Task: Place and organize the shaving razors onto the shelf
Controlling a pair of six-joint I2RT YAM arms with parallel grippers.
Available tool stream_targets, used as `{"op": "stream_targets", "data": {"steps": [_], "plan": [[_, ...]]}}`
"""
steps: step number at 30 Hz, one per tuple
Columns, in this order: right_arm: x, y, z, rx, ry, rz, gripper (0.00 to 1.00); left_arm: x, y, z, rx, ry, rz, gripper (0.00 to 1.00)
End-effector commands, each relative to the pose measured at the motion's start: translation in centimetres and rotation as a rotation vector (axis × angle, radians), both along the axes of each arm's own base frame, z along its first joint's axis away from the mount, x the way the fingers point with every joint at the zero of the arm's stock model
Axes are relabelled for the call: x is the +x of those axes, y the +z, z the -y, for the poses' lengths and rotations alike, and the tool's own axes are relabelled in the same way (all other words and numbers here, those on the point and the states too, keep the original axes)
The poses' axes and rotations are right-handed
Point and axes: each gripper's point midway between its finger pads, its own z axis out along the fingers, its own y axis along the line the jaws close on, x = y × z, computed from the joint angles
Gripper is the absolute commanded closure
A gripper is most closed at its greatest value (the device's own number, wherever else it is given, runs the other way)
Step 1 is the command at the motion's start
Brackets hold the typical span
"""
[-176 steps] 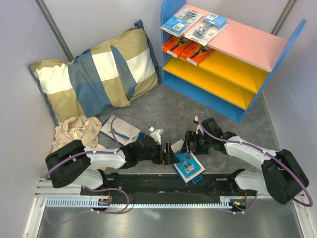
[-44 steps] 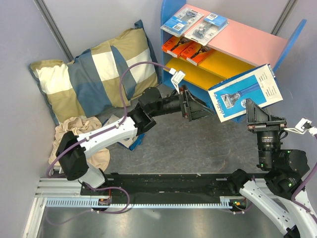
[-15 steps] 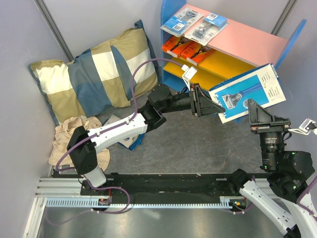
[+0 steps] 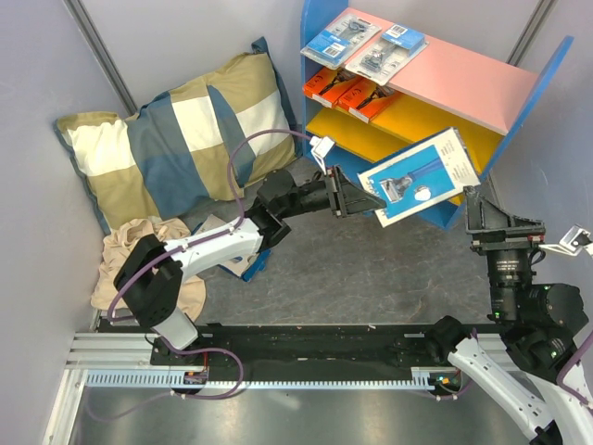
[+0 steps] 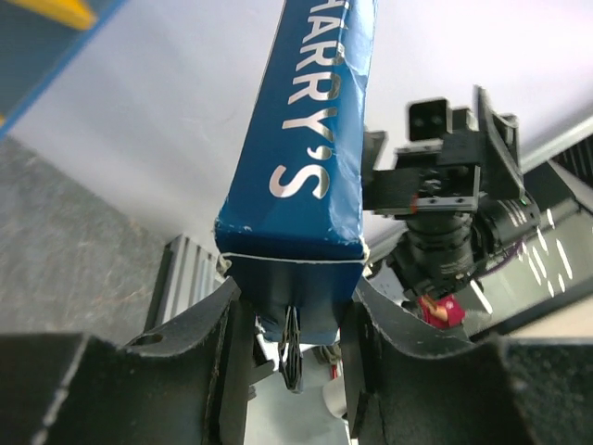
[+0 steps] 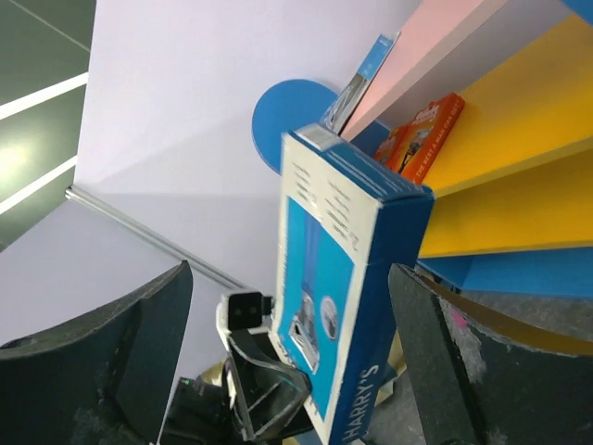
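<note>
Razor box (image 4: 422, 173) marked Harry's hangs in mid-air at centre right of the overhead frame, tilted in front of the shelf (image 4: 463, 83). The left hand (image 4: 366, 197) pinches its lower left end, fingers clamped on both faces of the pack. At the right edge the right hand (image 4: 500, 221) stands spread wide, touching nothing, apart from the box. Two blister packs (image 4: 338, 39) lie on the pink top board, with orange boxes (image 4: 345, 93) on the board below.

A razor box (image 4: 419, 174) hangs just before the shelf (image 4: 463, 83); razor packs (image 4: 366, 42) lie on top of it; a pillow (image 4: 176, 139) lies left of the shelf
</note>
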Motion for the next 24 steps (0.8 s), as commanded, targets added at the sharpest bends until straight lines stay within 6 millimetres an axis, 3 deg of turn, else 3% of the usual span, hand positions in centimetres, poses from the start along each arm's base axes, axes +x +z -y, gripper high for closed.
{"op": "stream_targets", "data": {"steps": [1,11,17,24], "plan": [[-1.4,1.7,1.8,0.057,-0.037,0.057,0.05,0.6,2.6,-3.3,-0.112,0.055,-0.017,0.98],[-1.8,1.7,2.5,0.033,-0.065,0.054,0.02,3.1,-2.2,-4.8,-0.081,0.142,-0.198,0.98],[-2.0,1.7,2.9,0.029,-0.078,0.056,0.02,4.1,-2.0,-5.0,-0.088,0.157,-0.202,0.98],[-2.3,2.0,3.3,0.027,-0.089,0.061,0.02,6.1,-3.1,-3.2,-0.042,0.160,-0.239,0.98]]}}
